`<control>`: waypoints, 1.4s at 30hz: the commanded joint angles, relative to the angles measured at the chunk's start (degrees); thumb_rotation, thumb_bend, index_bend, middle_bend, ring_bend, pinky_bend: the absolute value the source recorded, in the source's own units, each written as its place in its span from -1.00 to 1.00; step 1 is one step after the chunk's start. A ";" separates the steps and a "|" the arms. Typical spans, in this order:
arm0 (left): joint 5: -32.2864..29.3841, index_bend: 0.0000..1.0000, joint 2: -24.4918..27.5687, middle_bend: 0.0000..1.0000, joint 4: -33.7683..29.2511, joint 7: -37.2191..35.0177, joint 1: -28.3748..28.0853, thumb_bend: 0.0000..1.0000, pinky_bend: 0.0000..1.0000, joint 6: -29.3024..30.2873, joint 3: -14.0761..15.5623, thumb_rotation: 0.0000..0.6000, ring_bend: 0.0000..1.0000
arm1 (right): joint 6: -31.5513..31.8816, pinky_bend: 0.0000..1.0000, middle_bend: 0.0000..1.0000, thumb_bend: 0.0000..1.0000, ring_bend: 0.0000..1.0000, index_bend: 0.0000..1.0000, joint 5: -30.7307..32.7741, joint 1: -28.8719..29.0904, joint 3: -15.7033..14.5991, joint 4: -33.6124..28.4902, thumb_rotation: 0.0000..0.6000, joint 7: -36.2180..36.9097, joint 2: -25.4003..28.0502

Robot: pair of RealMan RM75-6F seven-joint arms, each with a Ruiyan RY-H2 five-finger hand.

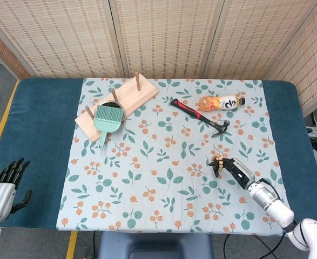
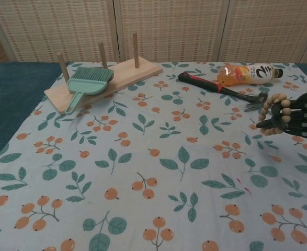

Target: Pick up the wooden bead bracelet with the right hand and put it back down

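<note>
The bracelet [image 2: 273,112] hangs looped over the fingertips of our right hand [image 2: 298,119], lifted clear of the cloth [image 2: 158,172] near its right side, just in front of the hammer [image 2: 221,89] head. The hand grasps it with fingers curled through the loop, palm turned inward; in the head view the beads [image 1: 218,159] bunch at the tips of the right hand [image 1: 233,169].

We judge the pick-up done and the put-down the step in hand. To do it well we should lower the hand straight down onto the bare cloth below, keeping short of the hammer and the bottle [image 2: 249,73] behind it. Let the beads touch and settle before we uncurl the fingers, then draw the hand back along its own arm so no fingertip snags the string. Beads roll and the loop is slack, so a drop from height may scatter it.

Our left hand [image 1: 2,186] rests off the cloth at the table's near left edge, fingers apart, holding nothing.
</note>
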 commanded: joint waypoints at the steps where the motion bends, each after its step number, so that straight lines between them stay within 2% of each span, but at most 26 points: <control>1: 0.02 -1.00 0.03 -1.00 -0.04 -0.05 0.00 -0.09 -0.66 -0.02 0.02 1.00 -1.00 | 1.47 -0.89 0.28 -0.89 -0.51 0.05 -0.96 -0.27 0.11 -0.84 -0.75 -1.19 -0.05; 4: 0.02 -1.00 0.08 -1.00 -0.01 -0.17 0.03 -0.09 -0.65 0.02 0.01 1.00 -1.00 | 2.68 -0.89 0.28 -0.89 -0.51 -0.01 -1.69 -1.31 0.64 -1.80 -0.64 -3.11 -0.85; 9: 0.16 -1.00 0.08 -1.00 -0.02 -0.20 0.06 -0.09 -0.65 0.08 0.08 1.00 -1.00 | 2.47 -0.89 0.28 -0.89 -0.54 -0.14 -2.05 -1.90 1.40 -1.83 -0.13 -4.49 -1.59; 11: 0.25 -1.00 0.14 -1.00 -0.13 -0.16 0.11 -0.09 -0.65 0.20 0.11 1.00 -1.00 | 2.23 -0.89 0.27 -0.89 -0.54 -0.15 -2.22 -2.02 1.42 -1.64 -0.04 -4.74 -1.66; 19: 0.33 -1.00 0.18 -1.00 -0.22 -0.15 0.14 -0.09 -0.65 0.31 0.10 1.00 -1.00 | -0.03 -0.89 0.27 -0.84 -0.55 -0.11 -0.60 -1.85 0.58 -0.95 0.04 -1.42 -1.34; 20: 0.33 -1.00 0.22 -1.00 -0.34 -0.08 0.15 -0.09 -0.65 0.33 0.10 1.00 -1.00 | -1.09 -0.89 0.27 -0.74 -0.55 -0.09 0.18 -1.85 0.75 -0.48 0.09 -0.92 -1.62; 23: 0.27 -1.00 0.21 -1.00 -0.08 -0.30 0.16 -0.09 -0.65 0.24 0.12 1.00 -1.00 | -3.85 -0.89 0.27 -0.34 -0.55 -0.02 1.69 -1.54 1.12 1.32 0.05 -0.37 -2.30; 26: 0.32 -1.00 0.20 -1.00 -0.09 -0.32 0.16 -0.08 -0.65 0.22 0.17 1.00 -1.00 | -5.61 -0.89 0.27 -0.16 -0.55 0.07 2.16 -1.09 1.41 2.86 0.08 -1.29 -2.84; 29: 0.29 -1.00 0.21 -1.00 -0.11 -0.35 0.22 -0.08 -0.65 0.37 0.10 1.00 -1.00 | -6.70 -0.89 0.27 -0.09 -0.55 0.11 2.60 -1.04 1.78 3.60 0.17 -2.30 -3.27; 34: 0.49 -1.00 0.33 -1.00 -0.18 -0.47 0.32 -0.09 -0.65 0.55 0.19 1.00 -1.00 | -6.89 -0.89 0.27 -0.08 -0.55 0.12 2.43 -1.01 1.65 3.84 0.10 -3.62 -3.35; 42: 0.50 -1.00 0.39 -1.00 -0.22 -0.38 0.44 -0.09 -0.65 0.69 0.22 1.00 -1.00 | -7.25 -0.89 0.27 -0.09 -0.53 0.24 2.66 -0.99 1.38 4.28 0.16 -4.14 -3.35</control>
